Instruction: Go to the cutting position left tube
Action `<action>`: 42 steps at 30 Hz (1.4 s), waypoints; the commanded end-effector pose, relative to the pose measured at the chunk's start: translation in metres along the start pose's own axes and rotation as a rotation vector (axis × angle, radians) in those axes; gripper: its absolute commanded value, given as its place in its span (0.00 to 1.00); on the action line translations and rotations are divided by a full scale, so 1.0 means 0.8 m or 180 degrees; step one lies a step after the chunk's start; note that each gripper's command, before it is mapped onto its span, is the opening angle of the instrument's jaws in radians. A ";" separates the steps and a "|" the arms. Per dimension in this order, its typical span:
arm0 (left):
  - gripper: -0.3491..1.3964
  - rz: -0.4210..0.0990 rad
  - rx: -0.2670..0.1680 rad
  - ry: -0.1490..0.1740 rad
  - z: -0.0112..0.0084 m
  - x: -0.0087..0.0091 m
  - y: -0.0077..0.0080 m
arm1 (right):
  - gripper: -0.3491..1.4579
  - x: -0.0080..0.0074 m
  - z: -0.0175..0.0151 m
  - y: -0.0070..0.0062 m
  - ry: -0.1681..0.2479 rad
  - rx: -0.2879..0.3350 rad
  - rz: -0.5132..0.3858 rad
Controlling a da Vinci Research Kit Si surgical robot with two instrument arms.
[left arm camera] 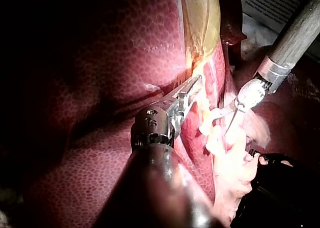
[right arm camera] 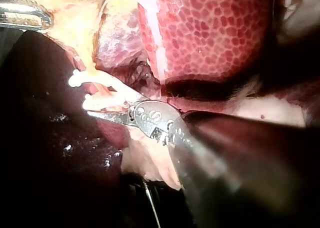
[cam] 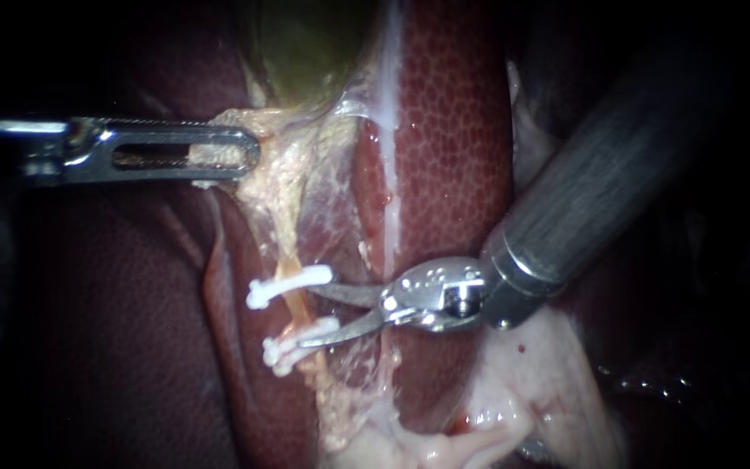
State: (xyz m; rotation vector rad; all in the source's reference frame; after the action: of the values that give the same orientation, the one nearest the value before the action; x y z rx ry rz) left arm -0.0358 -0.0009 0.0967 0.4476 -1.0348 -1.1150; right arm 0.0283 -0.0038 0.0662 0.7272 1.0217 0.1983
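- The right instrument (cam: 309, 317) is nearest, its thick shaft coming down from the upper right. Its two thin blades stand apart in a moderate V and have hold of nothing.
- The blade tips reach the tube (cam: 291, 304), a thin orange strand running down the pale sheet between the liver lobes. The upper blade ends just under the upper clip (cam: 288, 285). The lower blade lies across or against the lower clip (cam: 299, 341); I cannot tell which.
- The bare stretch of tube between the two white clips sits just ahead of the open V, at its mouth rather than deep within it.
- Farther up, the left instrument (cam: 245, 155) comes in level from the left. Its slotted jaws are closed on yellowish tissue (cam: 275, 187) just below the gallbladder (cam: 305, 52), and seem to draw the sheet taut.
- The liver (cam: 453, 130) lies behind everything.
- Step in hand, as I judge it: the approach is nearly complete and the blades are being lined up.
- The next move calls for a small advance so that the tube lies well between the blades. The lower blade must be kept off the lower clip, and the left instrument's pull held steady.
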 end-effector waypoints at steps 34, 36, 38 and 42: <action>0.00 -0.0001 -0.0008 -0.0004 0.0003 0.0001 -0.0002 | 0.87 0.0011 0.0066 0.0024 0.0294 0.0668 0.0150; 0.00 -0.0001 -0.0008 -0.0004 0.0003 0.0001 -0.0002 | 0.87 0.0013 0.0070 0.0025 0.0320 0.0677 0.0167; 0.00 -0.0001 -0.0008 -0.0005 0.0003 0.0001 -0.0002 | 0.87 0.0015 0.0073 0.0026 0.0329 0.0677 0.0187; 0.00 -0.0001 -0.0009 -0.0005 0.0004 0.0002 -0.0003 | 0.87 0.0018 0.0077 0.0029 0.0401 0.0685 0.0249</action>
State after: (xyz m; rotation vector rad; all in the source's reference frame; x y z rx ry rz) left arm -0.0362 -0.0010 0.0968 0.4444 -1.0343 -1.1171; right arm 0.0347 -0.0042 0.0687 0.9605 1.1478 0.2083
